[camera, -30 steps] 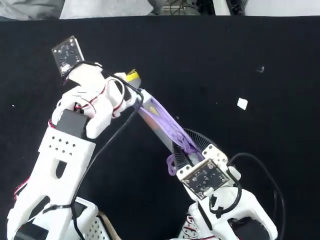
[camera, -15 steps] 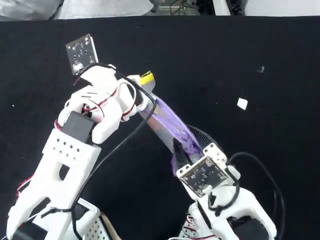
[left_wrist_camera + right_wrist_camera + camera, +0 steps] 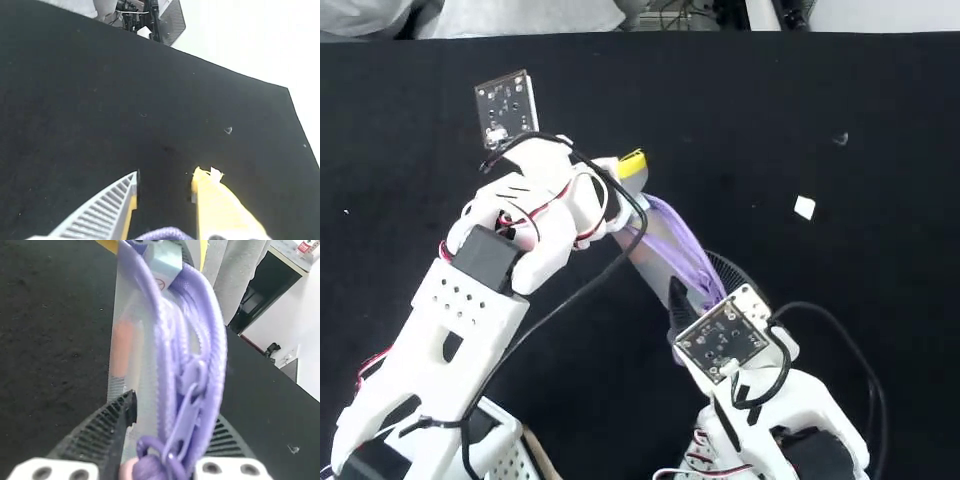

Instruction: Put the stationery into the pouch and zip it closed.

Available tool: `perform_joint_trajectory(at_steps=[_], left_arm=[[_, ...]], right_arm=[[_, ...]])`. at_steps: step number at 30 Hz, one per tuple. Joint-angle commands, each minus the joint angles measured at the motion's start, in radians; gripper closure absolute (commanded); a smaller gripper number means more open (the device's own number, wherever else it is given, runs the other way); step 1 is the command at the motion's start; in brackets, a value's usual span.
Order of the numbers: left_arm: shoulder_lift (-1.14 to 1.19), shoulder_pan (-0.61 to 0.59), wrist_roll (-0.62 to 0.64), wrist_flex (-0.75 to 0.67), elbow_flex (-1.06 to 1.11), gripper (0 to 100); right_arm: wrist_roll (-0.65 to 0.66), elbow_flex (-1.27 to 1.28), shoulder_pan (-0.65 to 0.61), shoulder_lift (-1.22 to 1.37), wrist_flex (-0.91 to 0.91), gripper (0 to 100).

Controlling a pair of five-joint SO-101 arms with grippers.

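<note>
Currently the pouch (image 3: pixel 665 245) hangs clear of the table (image 3: pixel 840 90), strung between the 2 grippers as a slanted band near the middle of the high view. The left gripper (image 3: pixel 628 183) has the far end. Its yellow finger (image 3: pixel 220 210) and grey finger (image 3: pixel 107 210) sit either side of the pouch's purple edge, with the tips standing apart past it and the end looking pinched deeper in the jaws. The right gripper (image 3: pixel 692 292) has the near end, where 2 black ribbed fingers (image 3: pixel 100 432) are opening on both sides, with the clear wall and zipper (image 3: pixel 200 335) between them. The pouch is clear plastic, and the purple zipper is bunched in folds along 1 side. The pull (image 3: pixel 182 412) dangles at the right gripper's end, with a purple ring (image 3: pixel 150 447) and a pale pink bead (image 3: pixel 129 471) below it. Cannot tell how far the zipper is run. A pink shape (image 3: pixel 122 347) shows through the clear wall, too blurred to name. 1 small white scrap (image 3: pixel 804 207) lies on the table, well apart from the pouch on the right arm's side. The table top is black. The left arm comes in from the near left corner of the high view, and the right arm rises from the near edge.
</note>
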Motion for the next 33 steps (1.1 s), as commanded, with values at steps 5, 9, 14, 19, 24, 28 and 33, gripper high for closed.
perform_joint_trajectory(at_steps=[5,9,14,19,24,28,33], left_arm=[[0.02,0.127,-0.037,0.051,0.061,82],[0.023,0.127,-0.123,0.132,0.004,82],[0.02,0.111,-0.127,0.18,-0.036,82],[0.012,-0.048,-0.106,0.176,-0.073,82],[-0.074,-0.271,-0.048,0.175,-0.116,82],[-0.17,-0.423,-0.048,0.169,-0.127,82],[-0.229,-0.469,-0.048,0.137,-0.117,82]], right_arm=[[0.002,-0.018,0.006,-0.044,-0.006,81.0],[0.064,-0.007,0.011,-0.044,-0.005,81.0],[0.074,0.008,0.008,-0.044,-0.005,81.0],[0.074,0.004,0.008,-0.044,-0.005,81.1],[0.075,0.002,0.006,-0.045,-0.005,81.2],[0.075,0.002,0.006,-0.045,-0.005,85.3],[0.077,0.01,0.008,-0.042,-0.034,98.6]])
